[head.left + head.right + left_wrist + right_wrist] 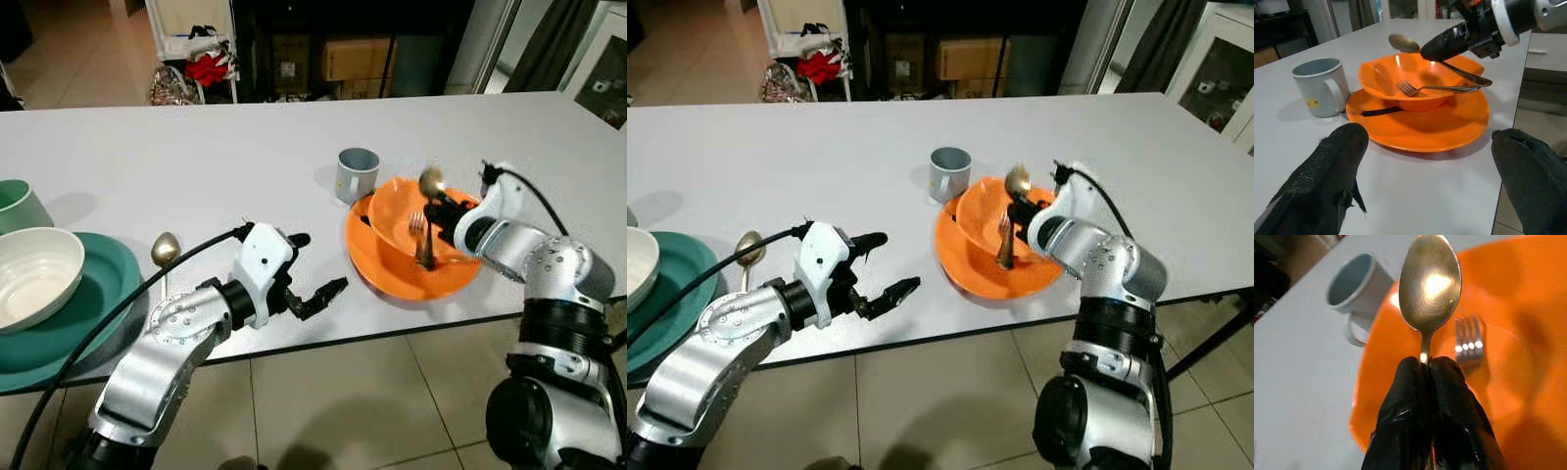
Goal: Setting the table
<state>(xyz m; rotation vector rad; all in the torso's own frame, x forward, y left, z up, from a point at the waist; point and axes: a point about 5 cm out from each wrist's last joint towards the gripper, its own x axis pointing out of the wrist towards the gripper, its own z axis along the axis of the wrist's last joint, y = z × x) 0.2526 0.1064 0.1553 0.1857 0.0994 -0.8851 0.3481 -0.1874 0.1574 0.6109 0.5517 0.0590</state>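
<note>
Two places look partly laid; the right tool pinches a spoon above the orange bowl where a fork lies; the left tool hovers wide over the counter, holding nothing.

— What finishes stand out?
— A polished metal spoon and fork, a glossy orange bowl on its plate.
— And the rest?
— Smooth matt table; rough-textured black fingers; brushed silver arms.
</note>
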